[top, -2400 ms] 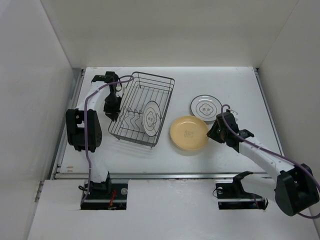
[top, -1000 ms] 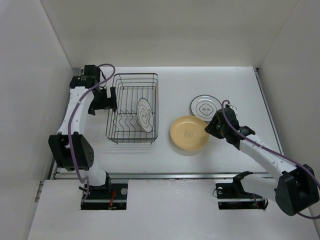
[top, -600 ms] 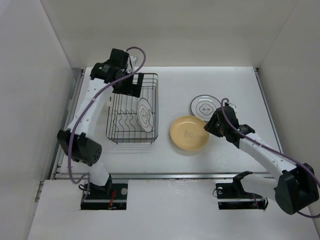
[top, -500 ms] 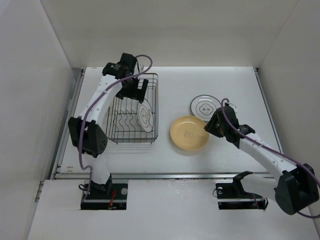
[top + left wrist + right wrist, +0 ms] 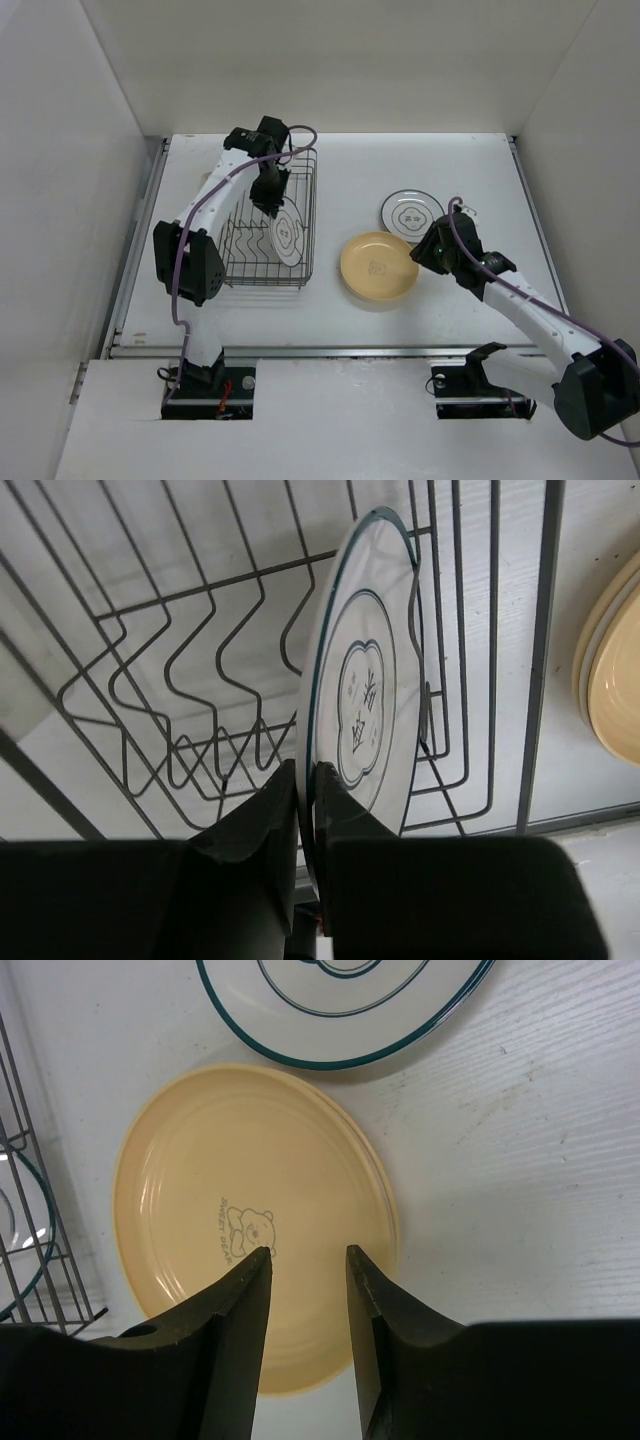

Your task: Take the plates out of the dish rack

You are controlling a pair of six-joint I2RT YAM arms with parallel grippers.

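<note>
1. The dish rack [image 5: 232,262] sits on the left half of the table [image 5: 470,165], its long sides running away from the arm bases, with the left wall [image 5: 60,200] near it.
2. One white plate [image 5: 365,695] stands on edge in the wavy floor wires, close to the rack's right-hand side wires.
3. A strip of tabletop shows between the rack and the yellow plate [image 5: 378,268], which lies flat to the rack's right.
4. A second white plate [image 5: 411,214] lies flat just beyond the yellow one. Whether their rims touch cannot be told.
5. The left gripper [image 5: 305,785] reaches down into the rack. Its two dark fingers [image 5: 250,830] are drawn nearly together, pinching the standing plate's rim, one on each face.
6. The right gripper [image 5: 305,1265] hovers above the yellow plate, over its near-right part. Its fingers [image 5: 235,1300] stand a narrow gap apart with nothing between them, and they touch no plate.
</note>
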